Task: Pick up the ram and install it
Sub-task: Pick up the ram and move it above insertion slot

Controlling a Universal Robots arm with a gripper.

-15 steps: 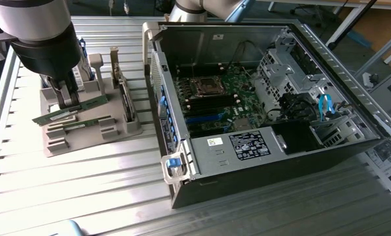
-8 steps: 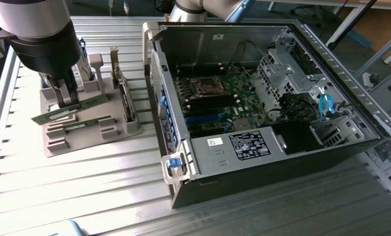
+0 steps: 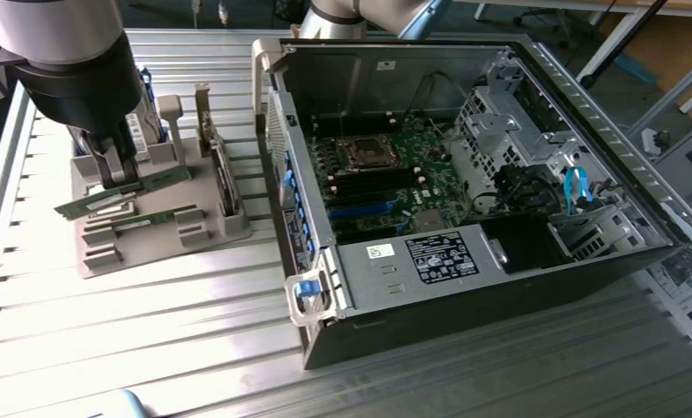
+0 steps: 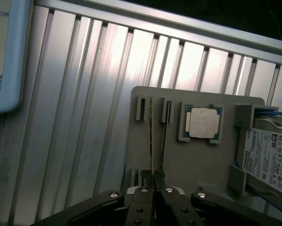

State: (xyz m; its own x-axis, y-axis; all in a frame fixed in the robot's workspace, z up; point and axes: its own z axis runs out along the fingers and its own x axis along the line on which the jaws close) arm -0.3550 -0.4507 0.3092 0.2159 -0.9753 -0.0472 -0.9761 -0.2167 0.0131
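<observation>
Gripper [image 4: 153,182] pinches the ram [image 4: 152,136] across its thin faces; likely light, stiff, fragile, best held mid-length by the edges.

From my station I saw a black desktop computer case [image 3: 358,74] lying open on the ribbed aluminium table [image 3: 148,331], its green motherboard [image 3: 404,165] exposed. To the exterior view's left of it sat a grey plastic parts holder [image 3: 148,248]. In the wrist view that holder carried a square silver processor chip [image 4: 202,122] in a pocket and, just beside it, a metal hard drive with a white label [image 4: 268,157].
</observation>
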